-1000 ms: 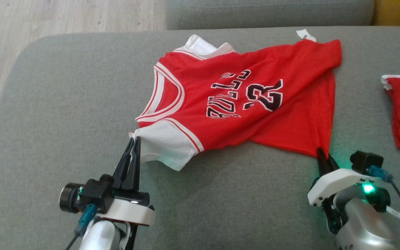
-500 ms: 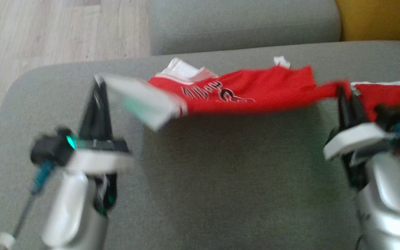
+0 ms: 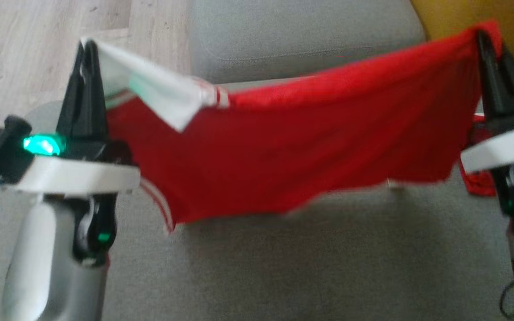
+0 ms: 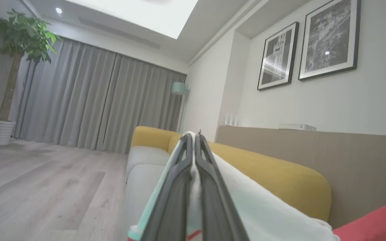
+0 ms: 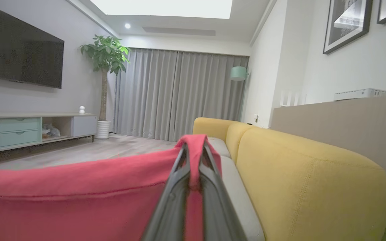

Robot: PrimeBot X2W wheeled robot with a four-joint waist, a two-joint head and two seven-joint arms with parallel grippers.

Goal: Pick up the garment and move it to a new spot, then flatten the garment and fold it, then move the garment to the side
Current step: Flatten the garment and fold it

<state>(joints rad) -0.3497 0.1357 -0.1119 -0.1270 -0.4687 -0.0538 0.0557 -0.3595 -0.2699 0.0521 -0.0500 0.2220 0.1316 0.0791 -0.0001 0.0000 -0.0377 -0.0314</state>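
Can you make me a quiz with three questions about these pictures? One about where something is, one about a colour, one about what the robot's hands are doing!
1. Where is the garment? A. Flat on the floor. B. Held up between the left gripper and right gripper. C. Inside a drawer.
2. What colour is the sleeve the left gripper pinches? A. White. B. Blue. C. Black.
3. How are the right gripper's jaws? A. Wide open. B. Shut on the garment's red edge. C. Shut on nothing.
Answers: 1 B, it hangs stretched above the grey cushion; 2 A, white cloth sits between those jaws; 3 B, red cloth is clamped between them.
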